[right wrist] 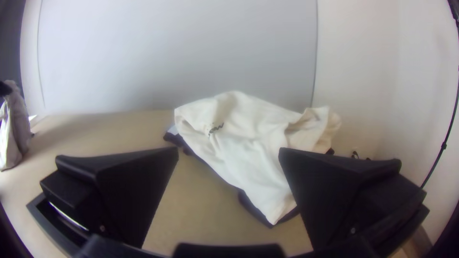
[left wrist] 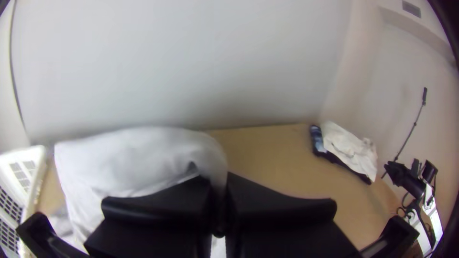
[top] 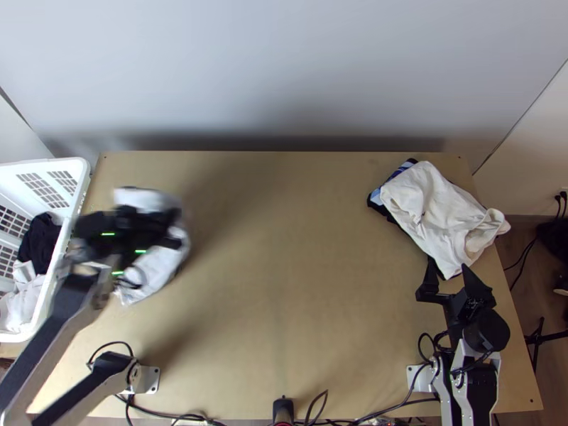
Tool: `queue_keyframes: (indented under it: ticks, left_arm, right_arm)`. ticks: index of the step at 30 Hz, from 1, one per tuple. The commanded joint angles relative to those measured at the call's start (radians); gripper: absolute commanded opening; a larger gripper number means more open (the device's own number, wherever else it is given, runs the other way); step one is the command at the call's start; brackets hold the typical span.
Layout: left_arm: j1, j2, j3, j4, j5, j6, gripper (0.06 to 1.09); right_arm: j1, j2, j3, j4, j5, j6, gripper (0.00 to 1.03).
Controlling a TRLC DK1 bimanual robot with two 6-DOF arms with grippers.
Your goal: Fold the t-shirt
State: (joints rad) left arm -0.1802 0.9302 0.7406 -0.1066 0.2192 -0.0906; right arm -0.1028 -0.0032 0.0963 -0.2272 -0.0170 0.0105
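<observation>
Fingers closed, the left arm's flat-fingered black gripper [top: 167, 226] pinched a bunched white cloth t-shirt [top: 162, 266] that hung over the table's left side, near the slotted white plastic basket [top: 86, 174]. A broad stretch of light wooden table [top: 284, 263] separated it from a rumpled cream cloth garment [top: 433, 206], which poked past the right edge. Just beside that, the right arm's black gripper [top: 448, 270] had its fingers apart.
</observation>
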Motion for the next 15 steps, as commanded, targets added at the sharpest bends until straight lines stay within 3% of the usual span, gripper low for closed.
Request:
queue_keyframes:
  ticks: [1, 7, 14, 15]
  left_arm:
    - [-0.438, 0.322, -0.055, 0.228, -0.086, -0.173, 0.09]
    - [-0.668, 0.618, 0.094, 0.380, -0.089, -0.253, 0.09]
    - [-0.800, 0.834, 0.391, 0.381, -0.090, -0.403, 0.10]
    - [-0.812, 0.843, 0.421, 0.390, -0.090, -0.429, 0.19]
  right_arm:
    - [0.003, 0.000, 0.000, 0.000, 0.000, 0.000, 0.98]
    - [-0.002, 0.000, 0.000, 0.000, 0.000, 0.000, 0.98]
    - [-0.002, 0.002, 0.000, -0.001, 0.000, 0.003, 0.98]
    - [-0.002, 0.002, 0.000, -0.001, 0.000, 0.005, 0.98]
